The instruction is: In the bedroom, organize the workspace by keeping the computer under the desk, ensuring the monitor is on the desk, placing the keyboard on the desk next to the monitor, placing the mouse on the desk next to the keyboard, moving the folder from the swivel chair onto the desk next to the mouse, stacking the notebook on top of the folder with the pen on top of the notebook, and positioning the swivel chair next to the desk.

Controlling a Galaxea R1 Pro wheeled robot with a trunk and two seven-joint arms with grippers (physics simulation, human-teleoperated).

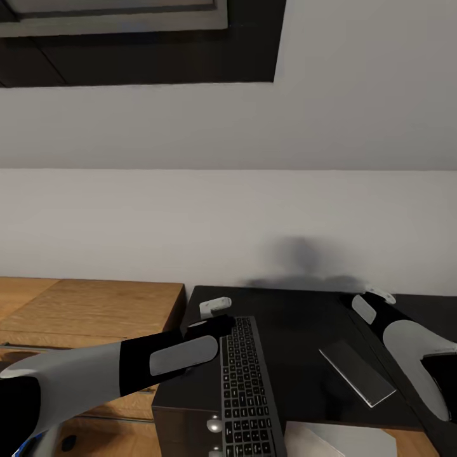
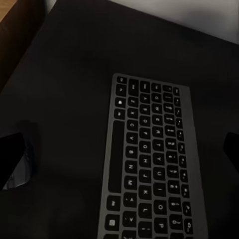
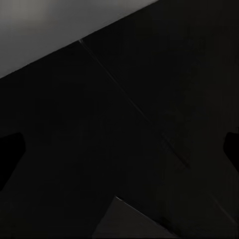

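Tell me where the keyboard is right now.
In the head view the keyboard lies on the black desk, beside the left gripper, with the dark notebook to its right.

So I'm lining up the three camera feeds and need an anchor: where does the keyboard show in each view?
Head view: the keyboard lies lengthwise at lower centre on the desk, beside the left arm's gripper.
Left wrist view: keyboard runs from the centre to the lower edge, on the black top.
Right wrist view: the keyboard is not in it.
Shared landmark: the glossy black desk top, present in all three.
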